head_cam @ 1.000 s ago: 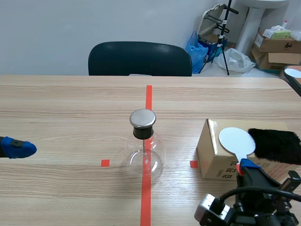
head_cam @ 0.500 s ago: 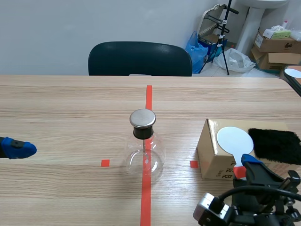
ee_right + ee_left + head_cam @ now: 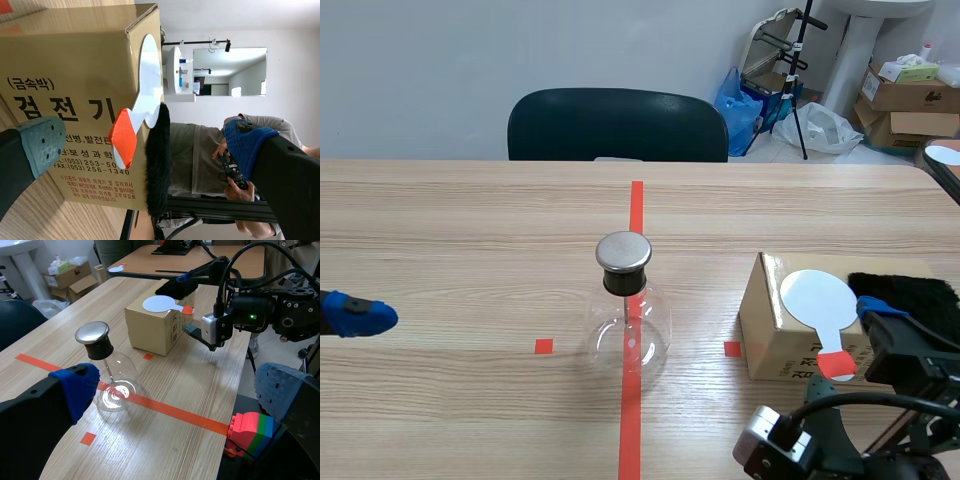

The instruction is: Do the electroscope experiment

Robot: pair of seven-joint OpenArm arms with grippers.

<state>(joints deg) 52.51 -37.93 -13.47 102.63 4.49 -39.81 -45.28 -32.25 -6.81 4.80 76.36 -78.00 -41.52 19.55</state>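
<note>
Wooden table (image 3: 470, 220) holds a glass flask (image 3: 628, 335); dark chair (image 3: 617, 125) stands behind.

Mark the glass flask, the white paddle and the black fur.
glass flask (image 3: 627, 338): scene view, on its round bulb.
white paddle (image 3: 815, 293): scene view, on its round disc.
black fur (image 3: 912, 287): scene view, on its upper surface.

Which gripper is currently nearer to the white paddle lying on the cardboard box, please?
Right. The right gripper sits open at the orange-red handle of the white paddle, by the cardboard box; the left gripper is far off, beyond the glass flask.
</note>
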